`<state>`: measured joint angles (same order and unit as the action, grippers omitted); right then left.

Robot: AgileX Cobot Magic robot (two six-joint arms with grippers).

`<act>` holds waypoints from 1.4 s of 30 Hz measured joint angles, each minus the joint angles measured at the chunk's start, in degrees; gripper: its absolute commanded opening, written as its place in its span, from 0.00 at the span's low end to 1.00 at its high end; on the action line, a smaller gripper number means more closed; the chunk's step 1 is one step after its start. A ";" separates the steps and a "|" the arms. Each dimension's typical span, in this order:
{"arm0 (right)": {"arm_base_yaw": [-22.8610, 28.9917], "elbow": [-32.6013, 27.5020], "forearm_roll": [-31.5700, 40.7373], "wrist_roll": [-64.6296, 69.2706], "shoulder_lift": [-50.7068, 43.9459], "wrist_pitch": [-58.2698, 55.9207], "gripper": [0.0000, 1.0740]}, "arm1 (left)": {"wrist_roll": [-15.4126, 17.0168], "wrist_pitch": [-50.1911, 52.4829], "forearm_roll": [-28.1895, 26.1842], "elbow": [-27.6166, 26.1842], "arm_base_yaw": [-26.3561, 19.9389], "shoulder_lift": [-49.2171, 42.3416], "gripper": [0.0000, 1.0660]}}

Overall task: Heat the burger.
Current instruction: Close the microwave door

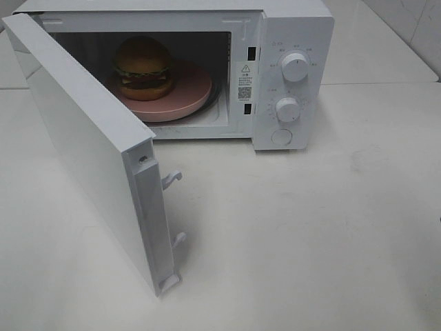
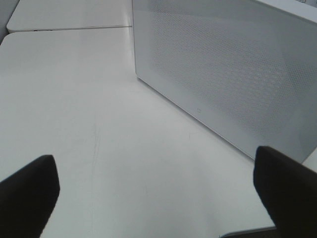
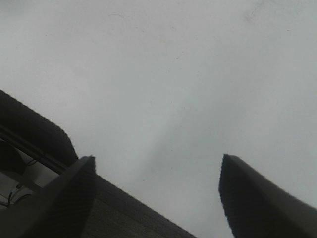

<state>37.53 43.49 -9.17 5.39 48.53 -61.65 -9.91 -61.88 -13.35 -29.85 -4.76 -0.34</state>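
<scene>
Left gripper [image 2: 156, 191] stood wide apart and empty, facing the door [image 2: 233, 74]. Right gripper [image 3: 158, 163] stood apart over the table [image 3: 173, 74], also empty. Door hung open at 8 o'clock. Burger [image 1: 143, 67] sat on the plate [image 1: 196, 93] inside the microwave [image 1: 293, 34], at 11 o'clock. Loading appeared complete. The next move called for pushing the door shut.

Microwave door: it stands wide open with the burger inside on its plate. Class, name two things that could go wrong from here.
1. The door stands wide open; a hard push from the open left gripper might slide the microwave on the smooth table instead of latching.
2. The burger sits off-centre on the pink plate; a slam could jolt it.
</scene>
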 measured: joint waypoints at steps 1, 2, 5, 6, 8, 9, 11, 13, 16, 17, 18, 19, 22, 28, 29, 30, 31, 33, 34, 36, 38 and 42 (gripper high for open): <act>0.00 -0.17 0.00 0.00 -2.23 -1.26 0.64 | 0.00 0.00 0.00 0.00 0.00 0.00 0.94; 0.00 -0.23 0.00 0.00 -4.58 -2.58 0.64 | 0.00 0.00 0.00 0.00 0.00 0.00 0.94; 0.00 -0.29 0.00 0.00 -6.93 -3.55 0.64 | 0.00 0.00 0.00 0.00 0.00 0.00 0.94; 0.00 -0.34 0.00 0.00 -9.57 -4.41 0.64 | 0.00 0.00 0.00 0.00 0.00 0.00 0.94; 0.00 -0.34 0.00 0.00 -10.83 -4.64 0.64 | 0.00 0.00 0.00 0.00 0.00 0.00 0.94; 0.00 -0.34 0.00 0.00 -13.29 -5.16 0.64 | 0.00 0.00 0.00 0.00 0.00 0.00 0.94; 0.00 -0.34 -0.06 0.00 -14.67 -5.21 0.64 | 0.00 0.00 0.00 0.00 0.00 0.00 0.94; -0.23 -0.34 -0.06 0.00 -17.07 -5.33 0.64 | 0.00 0.00 0.00 0.00 0.00 0.00 0.94; -2.41 -0.34 -0.06 0.00 -20.23 -5.84 0.64 | 0.00 0.00 0.00 0.00 0.00 0.00 0.94; -4.93 -0.34 -0.11 0.00 -21.77 -6.19 0.64 | 0.00 0.00 0.00 0.00 0.00 0.00 0.94; -6.36 -0.34 -0.11 0.00 -22.63 -6.30 0.64 | 0.00 0.00 0.00 0.00 0.00 0.00 0.94; -6.36 -0.34 -0.11 0.00 -22.63 -6.30 0.64 | 0.00 0.00 0.00 0.00 0.00 0.00 0.94; -10.31 -0.34 -0.11 0.00 -25.04 -6.36 0.66 | 0.00 0.00 0.00 0.00 0.00 0.00 0.94; -17.82 -0.34 0.00 0.00 -29.97 -6.65 0.75 | 0.00 0.00 0.00 0.00 0.00 0.00 0.94; -17.82 -0.34 0.00 0.00 -29.97 -6.65 0.75 | 0.00 0.00 0.00 0.00 0.00 0.00 0.94; -19.31 -0.34 0.00 0.00 -31.34 -6.70 0.73 | 0.00 0.00 0.00 0.00 0.00 0.00 0.94; -20.00 -0.34 0.00 0.00 -32.14 -6.70 0.72 | 0.00 0.00 0.00 0.00 0.00 0.00 0.94; -21.03 -0.34 0.00 0.00 -33.63 -6.76 0.72 | 0.00 0.00 0.00 0.00 0.00 0.00 0.94; -21.03 -0.34 0.00 0.00 -33.63 -6.76 0.72 | 0.00 0.00 0.00 0.00 0.00 0.00 0.94; -22.29 -1.38 0.00 0.00 -35.70 -6.59 0.71 | 0.00 0.00 0.00 0.00 0.00 0.00 0.94; -23.03 -3.15 0.00 -0.06 -37.30 -6.53 0.71 | 0.00 0.00 0.00 0.00 0.00 0.00 0.94; -24.29 -7.33 0.11 -0.17 -40.62 -5.73 0.71 | 0.00 0.00 0.00 0.00 0.00 0.00 0.94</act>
<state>13.24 36.15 -9.05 5.21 7.91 -67.38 -9.91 -61.88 -13.35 -29.85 -4.76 -0.34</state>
